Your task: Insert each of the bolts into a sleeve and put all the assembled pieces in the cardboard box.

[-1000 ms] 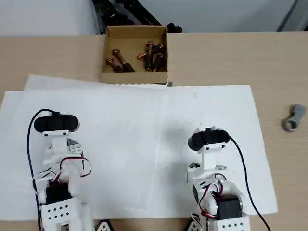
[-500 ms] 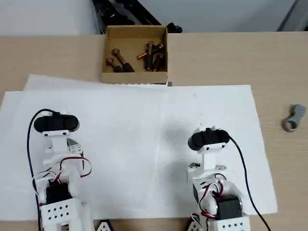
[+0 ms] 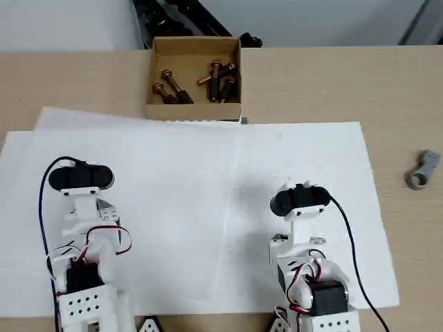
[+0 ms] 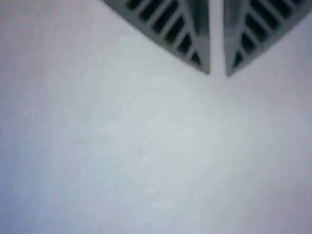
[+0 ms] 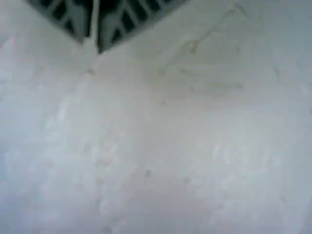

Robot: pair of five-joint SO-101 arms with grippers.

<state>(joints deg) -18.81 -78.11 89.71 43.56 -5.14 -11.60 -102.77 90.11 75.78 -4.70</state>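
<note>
Looking down on your table, the box sits at 12 o'clock, open side up, near the far edge. Inside it lie the bolts, copper-headed and pushed into dark sleeves. One small group rests toward the box's 8 o'clock corner. A larger cluster is piled toward its 3 o'clock wall. The pieces overlap, so you cannot count them with certainty. Just below the box, a large sheet of white paper covers the middle of the table. Its far edge lies just beside the box's near wall. Your left arm stands on the paper at 7 o'clock and your right arm at 5 o'clock, both well apart from the box. From the wrist camera, the left gripper shows its two grey ribbed fingers closed almost tip to tip, with only a thin slit between them, above plain paper. The right gripper is closed the same way, over paper marked with faint creases. A small grey part lies on bare wood at 3 o'clock, off the paper and well apart from both arms.
</note>
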